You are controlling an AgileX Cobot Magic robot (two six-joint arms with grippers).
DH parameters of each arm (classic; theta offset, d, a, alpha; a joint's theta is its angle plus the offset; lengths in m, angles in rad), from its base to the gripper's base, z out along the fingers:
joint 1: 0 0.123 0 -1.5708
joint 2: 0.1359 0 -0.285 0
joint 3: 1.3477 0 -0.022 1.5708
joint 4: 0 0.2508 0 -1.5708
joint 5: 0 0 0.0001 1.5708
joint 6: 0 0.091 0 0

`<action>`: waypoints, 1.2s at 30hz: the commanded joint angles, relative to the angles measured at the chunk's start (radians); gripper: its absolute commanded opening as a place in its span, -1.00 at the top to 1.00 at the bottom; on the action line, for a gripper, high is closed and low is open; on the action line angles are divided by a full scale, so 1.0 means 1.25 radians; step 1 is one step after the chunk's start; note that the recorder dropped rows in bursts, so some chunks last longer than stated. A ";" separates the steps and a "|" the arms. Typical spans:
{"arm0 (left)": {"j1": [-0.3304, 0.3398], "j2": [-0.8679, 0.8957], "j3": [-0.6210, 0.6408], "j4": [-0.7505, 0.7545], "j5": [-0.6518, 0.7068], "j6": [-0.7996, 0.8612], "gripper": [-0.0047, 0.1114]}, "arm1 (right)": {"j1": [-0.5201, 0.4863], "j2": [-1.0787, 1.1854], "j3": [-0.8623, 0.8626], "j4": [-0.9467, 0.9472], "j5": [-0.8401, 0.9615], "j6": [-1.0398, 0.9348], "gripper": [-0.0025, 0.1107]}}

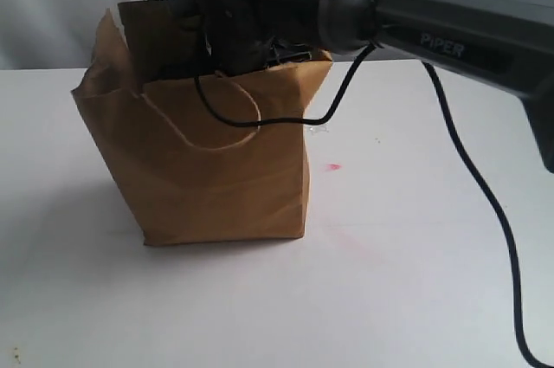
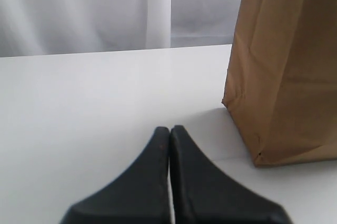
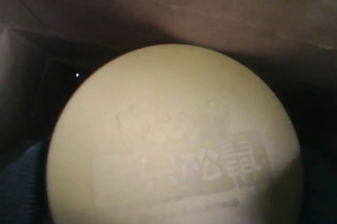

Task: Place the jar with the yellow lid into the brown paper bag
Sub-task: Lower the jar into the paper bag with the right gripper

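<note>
The brown paper bag [image 1: 216, 169] stands upright on the white table, one cord handle looping down its front. My right arm [image 1: 450, 35] reaches in from the right and its wrist dips into the bag's open top, so the fingers are hidden there. Inside the dark bag, the yellow-lidded jar's round lid [image 3: 174, 139] fills the right wrist view, with a dark finger [image 3: 21, 182] pressed at its edge; the jar's body is hidden. My left gripper [image 2: 169, 129] is shut and empty, low over the table beside the bag [image 2: 284, 76].
A black cable [image 1: 485, 195] hangs from the right arm across the bag's front and down to the table's right side. A small pink mark [image 1: 333, 166] lies on the white table [image 1: 415, 281]. A pale curtain [image 2: 105, 8] hangs behind.
</note>
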 commanded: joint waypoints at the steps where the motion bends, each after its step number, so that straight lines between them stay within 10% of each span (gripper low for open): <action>1: -0.004 0.002 -0.002 -0.003 -0.008 -0.003 0.90 | 0.002 -0.003 -0.005 0.004 -0.016 -0.008 0.96; 18: -0.004 0.002 -0.002 -0.003 -0.008 -0.003 0.90 | 0.002 0.021 -0.005 0.016 -0.007 -0.020 0.93; 31: -0.004 0.002 -0.002 -0.003 -0.008 -0.003 0.90 | 0.002 0.021 -0.005 0.016 -0.010 -0.037 -0.51; 36: -0.004 0.002 -0.002 -0.003 -0.008 -0.003 0.90 | 0.002 0.021 -0.005 0.016 -0.002 -0.036 -0.66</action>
